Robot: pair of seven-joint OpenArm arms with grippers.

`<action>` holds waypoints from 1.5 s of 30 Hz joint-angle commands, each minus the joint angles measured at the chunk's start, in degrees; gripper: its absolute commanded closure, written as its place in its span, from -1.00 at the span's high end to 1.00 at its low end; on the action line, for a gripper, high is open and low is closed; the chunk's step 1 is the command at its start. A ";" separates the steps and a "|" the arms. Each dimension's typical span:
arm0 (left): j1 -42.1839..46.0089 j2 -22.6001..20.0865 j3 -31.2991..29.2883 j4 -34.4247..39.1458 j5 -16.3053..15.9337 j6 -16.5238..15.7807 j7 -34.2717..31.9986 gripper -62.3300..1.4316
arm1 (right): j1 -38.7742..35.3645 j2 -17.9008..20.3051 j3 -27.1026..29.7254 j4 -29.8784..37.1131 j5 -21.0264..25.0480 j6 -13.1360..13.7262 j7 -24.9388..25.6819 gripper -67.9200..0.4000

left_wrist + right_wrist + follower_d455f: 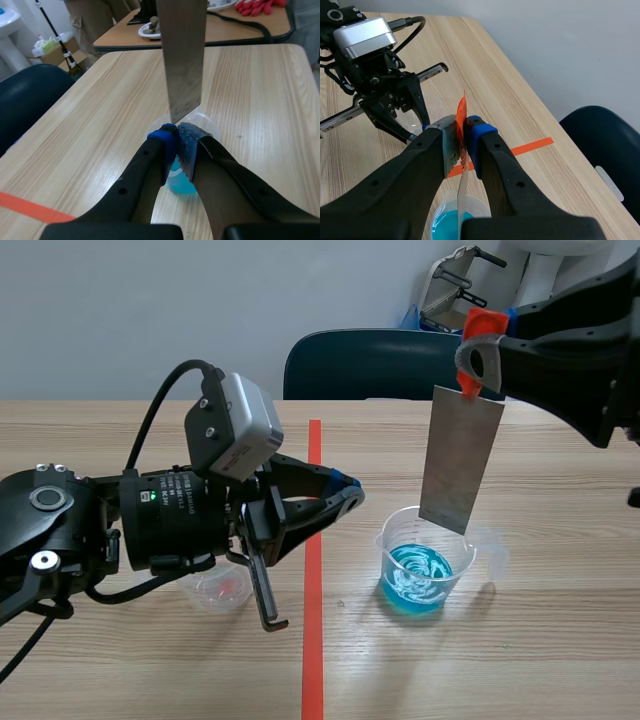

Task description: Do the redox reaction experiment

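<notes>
- Pincer on the right arm (463, 131): was clamped on the top end of a flat grey metal strip (460, 460), with an orange-red piece (462, 111) pinched between the same two fingers.
- Strip: hung nearly upright, a little tilted, over a clear plastic cup (470, 545), with the lower edge down at the level of the rim, inside the mouth; contact with the liquid impossible to tell.
- Cup: stood on the wooden desk (560, 640), to the right of the orange-red line, holding a shallow pool of blue liquid (418, 580).
- Pincer on the left arm (350, 497): was closed, tips pressed together with nothing between them; pointed toward the cup, just short of the rim and close to the strip's lower edge.
- Small clear cup (222, 588): sat on the desk under the left arm, across the line from the blue one, with a faint reddish trace inside.
- Dark blue chair (370, 365): stood behind the far edge of the desk.
</notes>
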 commanded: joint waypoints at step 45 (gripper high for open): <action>0.66 -1.01 9.57 -2.08 -1.51 11.04 -4.57 -0.67 | 0.83 0.59 0.00 0.85 0.81 0.35 0.85 -0.96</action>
